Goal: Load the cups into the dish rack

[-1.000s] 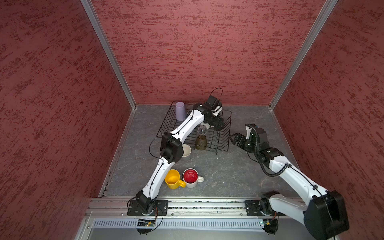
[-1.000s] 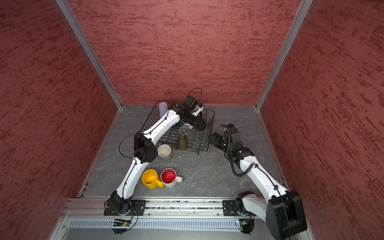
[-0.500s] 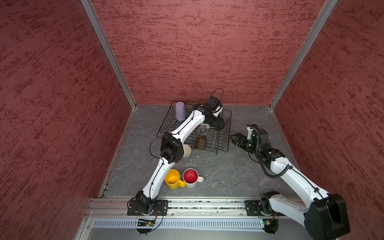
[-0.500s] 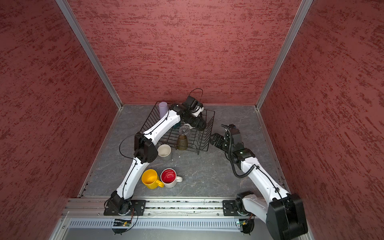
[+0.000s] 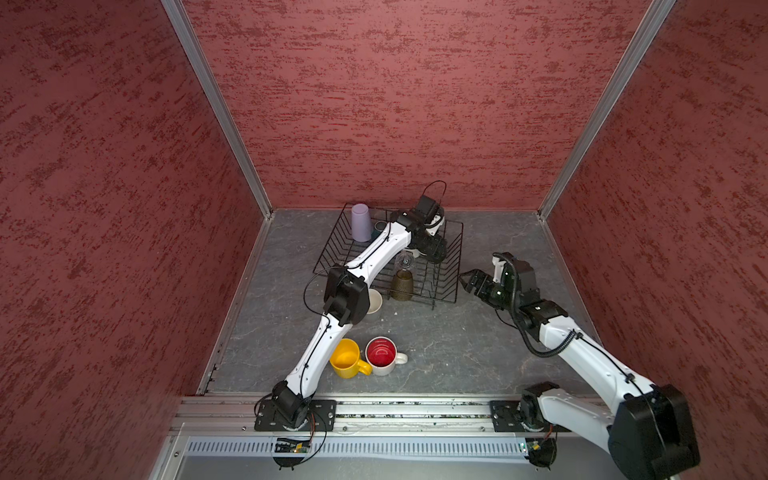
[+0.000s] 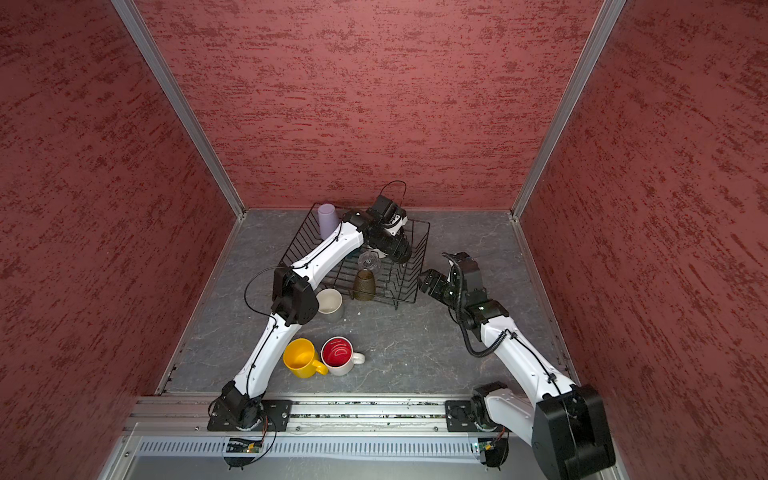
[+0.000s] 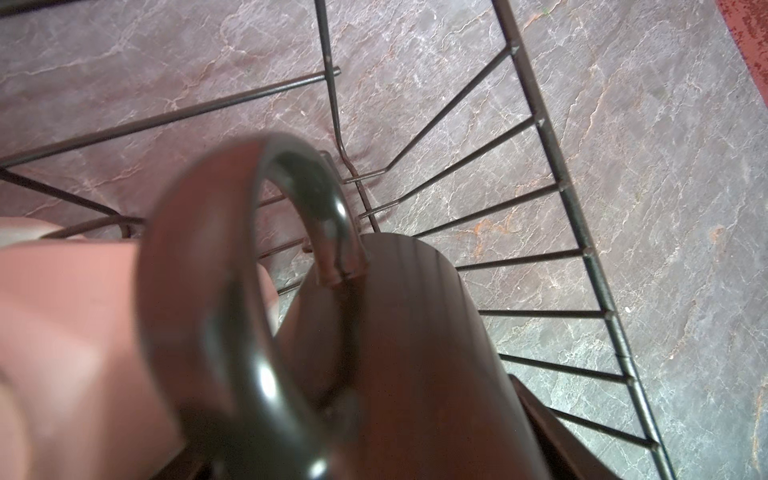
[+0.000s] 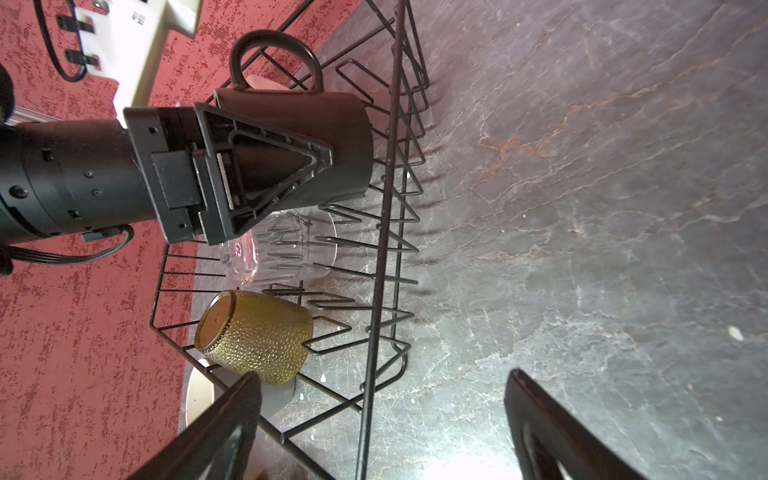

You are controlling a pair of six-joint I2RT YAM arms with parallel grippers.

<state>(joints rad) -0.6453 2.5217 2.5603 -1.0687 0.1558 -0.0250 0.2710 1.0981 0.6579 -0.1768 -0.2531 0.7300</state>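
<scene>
Left pincer [image 8: 320, 160] grips the black mug [image 8: 345, 124] mouth-down at the dish rack's [image 5: 453, 266] 2 o'clock, presumably for draining; right pincer [image 5: 468, 281] hovers wide, empty.

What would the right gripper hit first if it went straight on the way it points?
Probably the dish rack: its side rim crosses between the right gripper's open fingers in the wrist view, though depth is unclear.

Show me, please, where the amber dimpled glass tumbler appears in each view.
In a top view: amber dimpled glass tumbler at the near edge of the black wire dish rack.
In a top view: the tumbler, same spot.
Left wrist: not in it.
Right wrist: the tumbler in the rack, beside a clear ribbed glass.
Shared landmark: the rack.
</scene>
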